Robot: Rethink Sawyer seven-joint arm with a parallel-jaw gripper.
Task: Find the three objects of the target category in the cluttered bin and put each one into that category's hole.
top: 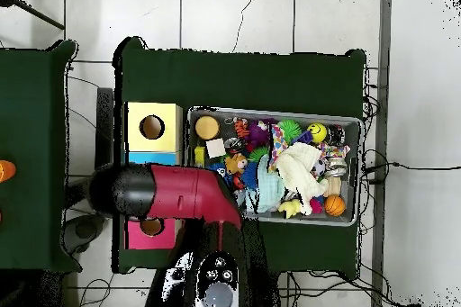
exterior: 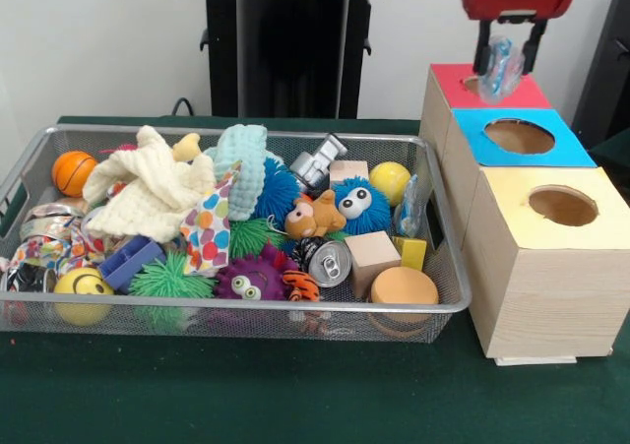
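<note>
Hand (exterior: 506,62) clamped on a clear crinkly packet (exterior: 499,68), hanging over the blue box, presumably lined up for a drop. Wire bin (exterior: 448,267) of clutter sits well off to its side on the table (exterior: 295,395).

No readable text, labels, brands or numbers on anything.

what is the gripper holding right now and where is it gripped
The gripper holds a crinkled clear plastic wrapper with blue print, pinched between its black fingers at the wrapper's upper part, the rest hanging over the blue-topped box.
</note>
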